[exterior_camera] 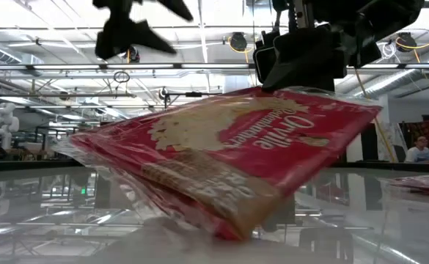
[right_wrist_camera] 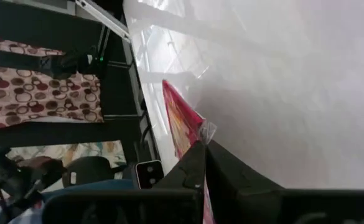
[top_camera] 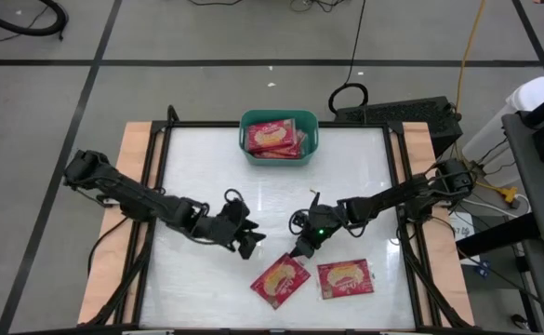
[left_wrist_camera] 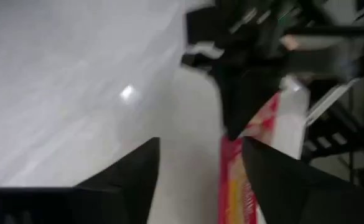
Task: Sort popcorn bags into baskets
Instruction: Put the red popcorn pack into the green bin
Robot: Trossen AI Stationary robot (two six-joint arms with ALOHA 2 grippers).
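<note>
A red popcorn bag [top_camera: 279, 279] lies near the table's near edge, tilted in the low view [exterior_camera: 229, 158] with its popcorn picture up. My right gripper [top_camera: 301, 249] is at its far end, shut on it. My left gripper [top_camera: 249, 245] hovers open just left of that bag, touching nothing. In the left wrist view its fingers stand apart [left_wrist_camera: 197, 180] with the bag's red edge [left_wrist_camera: 231, 186] ahead. A second bag [top_camera: 345, 277] lies flat to the right. The teal basket [top_camera: 311, 141] stands at the far edge with several bags [top_camera: 273, 136] inside. My right gripper [right_wrist_camera: 203, 144] pinches the bag's far edge at its clear sealed strip [right_wrist_camera: 205, 129] between both fingers. The fingers come from above, slanting toward the near edge. That end is raised [exterior_camera: 324, 99], and the bag slopes down with its low end [exterior_camera: 214, 224] on the table.
The white table top has a dark frame and wooden side strips [top_camera: 134, 158]. A black device [top_camera: 397, 113] and cables lie beyond the far right corner. Open table lies between the grippers and the basket. A person [exterior_camera: 419, 150] sits far back in the room.
</note>
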